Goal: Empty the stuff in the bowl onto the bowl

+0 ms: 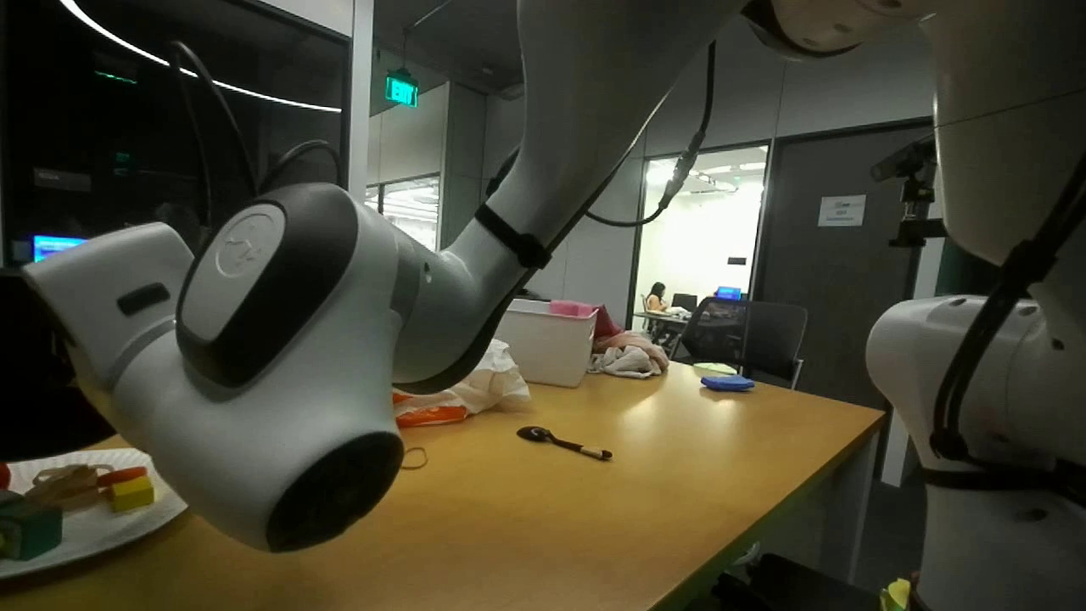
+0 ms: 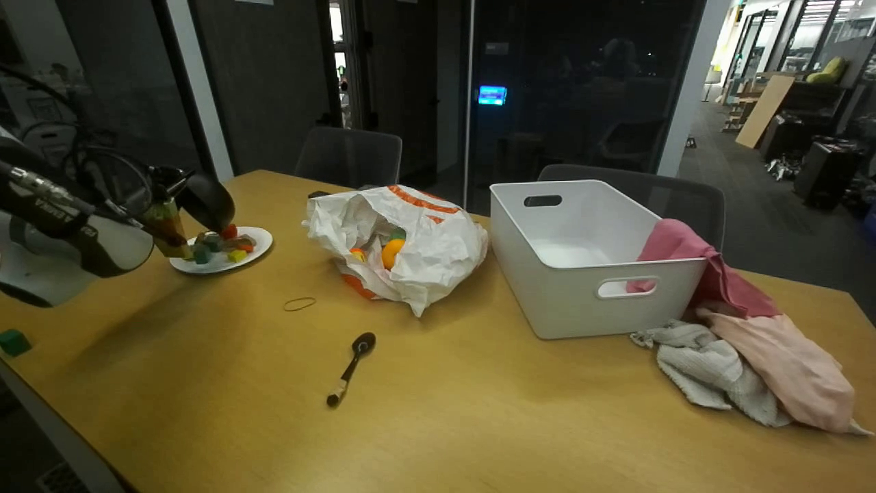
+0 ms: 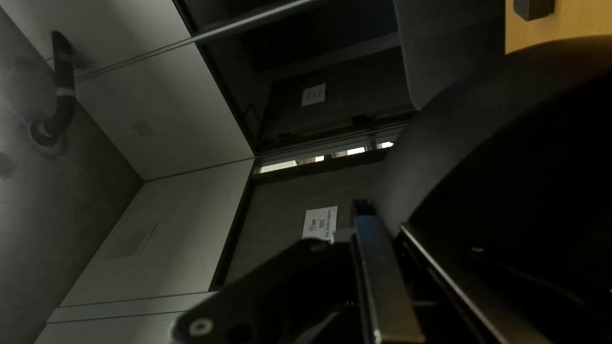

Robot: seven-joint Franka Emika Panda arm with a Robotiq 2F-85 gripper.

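Note:
A black bowl (image 2: 207, 201) is tipped on its side above the near edge of a white plate (image 2: 220, 270). My gripper (image 2: 179, 181) is shut on the bowl's rim. In the wrist view the gripper fingers (image 3: 386, 222) pinch the bowl wall (image 3: 430, 148), and the bowl's inside is too dark to read. Several small coloured pieces lie on the plate, among them a yellow block (image 2: 237, 255) and a green block (image 2: 201, 254). The plate also shows at the left edge of an exterior view (image 1: 127, 536), with a yellow block (image 1: 132, 493) on it.
A white bag (image 2: 445, 239) with orange toys lies beside the plate. A white bin (image 2: 582, 301) with pink cloth (image 2: 746, 287) stands beyond it. A black spoon (image 2: 352, 366) and a rubber band (image 2: 299, 303) lie on the table. A green block (image 2: 14, 342) sits near the table edge.

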